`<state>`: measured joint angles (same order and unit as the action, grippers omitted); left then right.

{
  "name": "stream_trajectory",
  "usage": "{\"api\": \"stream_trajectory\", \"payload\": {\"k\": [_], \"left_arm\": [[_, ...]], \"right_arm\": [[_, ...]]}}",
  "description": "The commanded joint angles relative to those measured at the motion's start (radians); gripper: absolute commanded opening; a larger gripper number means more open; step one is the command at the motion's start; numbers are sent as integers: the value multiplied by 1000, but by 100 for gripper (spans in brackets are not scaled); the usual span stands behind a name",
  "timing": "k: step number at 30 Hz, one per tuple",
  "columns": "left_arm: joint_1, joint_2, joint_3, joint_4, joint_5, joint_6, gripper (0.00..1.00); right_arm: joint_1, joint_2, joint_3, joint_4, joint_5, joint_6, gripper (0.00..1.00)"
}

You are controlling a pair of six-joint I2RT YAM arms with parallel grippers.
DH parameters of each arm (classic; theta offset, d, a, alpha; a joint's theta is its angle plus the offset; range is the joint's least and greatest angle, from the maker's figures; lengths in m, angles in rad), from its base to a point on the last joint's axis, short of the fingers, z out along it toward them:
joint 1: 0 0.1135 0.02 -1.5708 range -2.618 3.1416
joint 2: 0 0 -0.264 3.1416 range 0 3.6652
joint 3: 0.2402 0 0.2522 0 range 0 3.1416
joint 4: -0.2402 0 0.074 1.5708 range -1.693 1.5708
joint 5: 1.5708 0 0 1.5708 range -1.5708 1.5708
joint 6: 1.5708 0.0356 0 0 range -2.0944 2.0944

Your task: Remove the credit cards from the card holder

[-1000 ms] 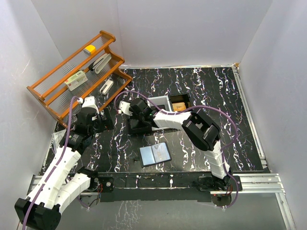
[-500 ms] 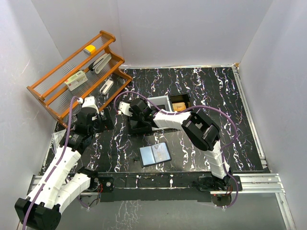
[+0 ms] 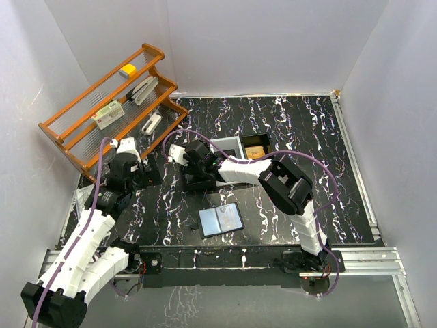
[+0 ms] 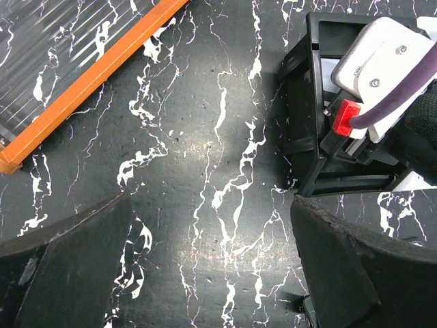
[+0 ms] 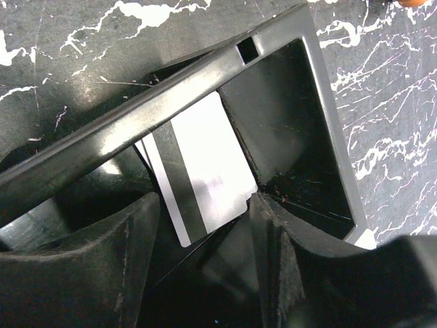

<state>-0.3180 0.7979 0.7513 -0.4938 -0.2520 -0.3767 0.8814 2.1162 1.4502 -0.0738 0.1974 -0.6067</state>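
Your right end effector (image 5: 205,229) hangs over the black tray (image 5: 205,82), its fingers (image 5: 89,260) standing apart and clamped on nothing; below the gap, down in one of the tray's compartments, lies a white card (image 5: 201,171) with a dark stripe, tilted, one end hidden behind the tray's wall; whether either finger touches its edge cannot be told. Your left end effector (image 4: 212,273) is spread wide, holding nothing, over bare marbled bench (image 4: 205,157), just beside the tray's left side and near the foot of the orange rack (image 4: 95,75). From the top view, the card holder (image 3: 221,220) lies open and flat on the bench, its light blue inside facing up, near the front edge between the two arm bases; it is well apart from both end effectors and nearer to you than the tray.
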Motion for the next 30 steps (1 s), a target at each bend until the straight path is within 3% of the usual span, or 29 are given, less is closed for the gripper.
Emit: {"api": "stream_trajectory", "payload": {"k": [1, 6, 11, 21, 27, 30], "left_arm": [[5, 0, -10, -2, -18, 13, 99], [5, 1, -9, -4, -21, 13, 99], [5, 1, -8, -5, -29, 12, 99], [5, -5, -7, -17, -69, 1, 99], [5, 2, -3, -22, -70, 0, 99], [6, 1, -3, -21, -70, -1, 99]], "right_arm": [[-3, -24, 21, 36, -16, 29, 56], [-5, -27, 38, 45, 7, 114, 56], [-16, -74, 42, 64, -99, 351, 52], [-19, -75, 51, -26, -91, 883, 30], [-20, -2, 170, -211, -76, 996, 17], [-19, 25, 196, -246, -23, 1024, 17]]}}
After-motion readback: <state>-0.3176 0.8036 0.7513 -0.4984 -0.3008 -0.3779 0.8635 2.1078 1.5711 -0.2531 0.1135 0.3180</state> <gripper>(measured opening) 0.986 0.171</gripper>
